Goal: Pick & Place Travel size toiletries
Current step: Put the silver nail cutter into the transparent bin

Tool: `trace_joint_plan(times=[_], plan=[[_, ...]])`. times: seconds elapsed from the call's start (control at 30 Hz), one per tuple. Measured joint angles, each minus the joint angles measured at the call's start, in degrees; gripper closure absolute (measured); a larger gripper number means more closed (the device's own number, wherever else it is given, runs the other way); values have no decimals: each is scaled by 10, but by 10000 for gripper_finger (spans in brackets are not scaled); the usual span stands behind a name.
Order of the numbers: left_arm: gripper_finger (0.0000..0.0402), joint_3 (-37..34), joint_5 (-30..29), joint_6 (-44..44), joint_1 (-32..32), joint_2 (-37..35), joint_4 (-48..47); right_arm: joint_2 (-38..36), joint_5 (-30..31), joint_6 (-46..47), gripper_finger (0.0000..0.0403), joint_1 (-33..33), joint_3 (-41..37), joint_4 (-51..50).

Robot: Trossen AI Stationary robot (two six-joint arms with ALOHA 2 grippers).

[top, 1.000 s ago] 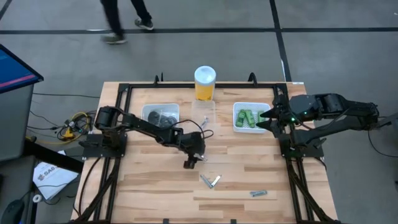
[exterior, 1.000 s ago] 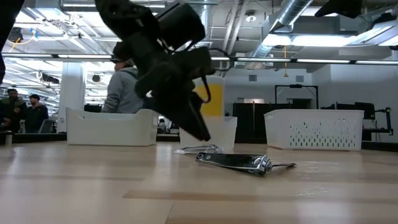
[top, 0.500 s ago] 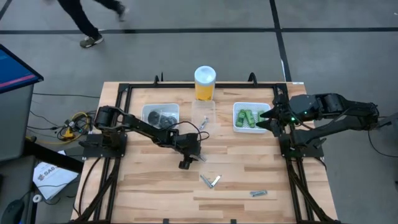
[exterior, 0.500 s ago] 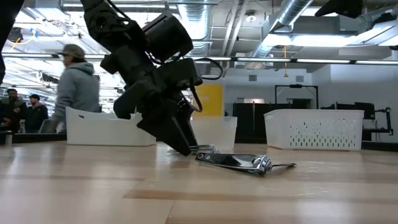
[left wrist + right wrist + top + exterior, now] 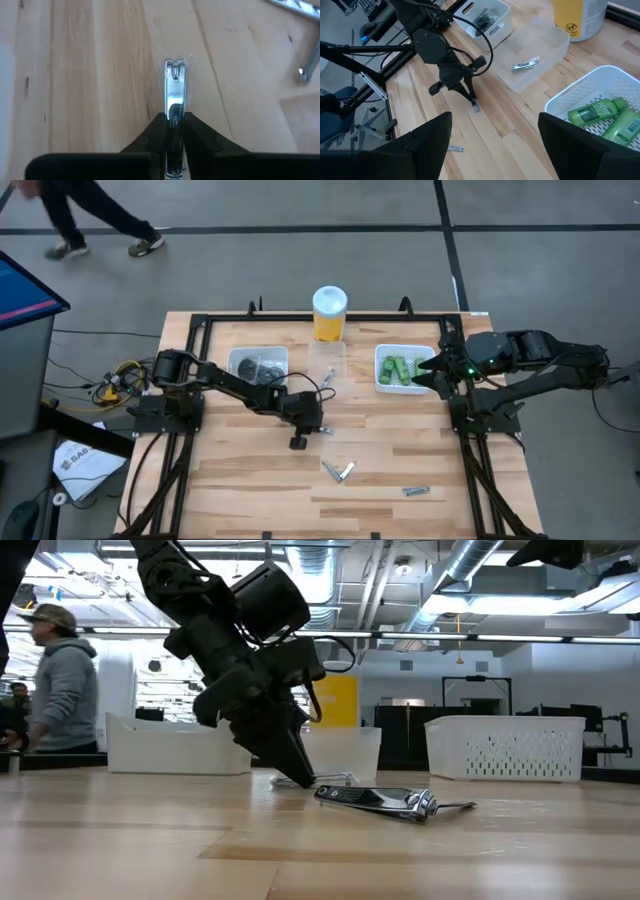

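A silvery nail clipper [image 5: 175, 85] lies flat on the wooden table near its middle, and my left gripper [image 5: 174, 120] is shut on it; the low view shows the fingertips [image 5: 298, 776] down at the table. In the high view my left gripper [image 5: 318, 427] sits just near of the clear tray [image 5: 327, 360]. My right gripper [image 5: 430, 372] hangs open above the edge of the white basket [image 5: 382, 380] that holds green bottles [image 5: 398, 367]. A white bin [image 5: 236, 358] holds dark round pots [image 5: 258, 367]. My left gripper pinches the clipper's end nearest the gripper [image 5: 175, 116] between its two fingers, one on each long side. The fingers slant down from the table's left and lie along the clipper. The clipper rests on the table, its free end [image 5: 175, 64] pointing away from the gripper.
Two more clippers [image 5: 338, 471] lie crossed nearer the front edge, one of them close in the low view [image 5: 380, 800]. A small silvery item [image 5: 415, 491] lies front right. One clipper [image 5: 525, 65] is in the clear tray. A tall yellow cylinder [image 5: 329, 313] stands behind it.
My left gripper has sunk to the table and its fingers have shut on the end of the nail clipper, which has stayed lying on the wood. A person has walked leftward across the floor beyond the table.
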Motion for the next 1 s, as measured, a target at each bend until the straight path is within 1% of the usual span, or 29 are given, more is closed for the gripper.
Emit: trace_joint_plan(times=[0.17,0.3,0.37,0.43,0.57,0.6,0.67,0.73,0.83,1.0], plan=[[344,11,-3,-60,-8,-22,-7,0,0,0,113,0,0,0],[355,18,-10,-81,-13,-71,7,0,0,-1,113,0,0,0],[363,18,-28,-94,-13,-96,15,0,0,-2,113,0,0,0],[366,18,-78,-101,-13,-128,21,0,0,-2,113,0,0,1],[357,19,-236,-103,-2,-179,31,0,1,-5,113,0,0,2],[355,19,-268,-109,6,-189,30,0,1,-5,113,0,0,3],[354,19,-305,-129,28,-205,33,0,1,-5,113,0,0,7],[356,19,-310,-163,56,-209,34,0,1,-5,113,0,0,8],[358,19,-303,-215,91,-205,35,0,2,-5,113,0,0,12],[358,19,-267,-263,129,-172,37,0,2,-5,113,0,0,13]])
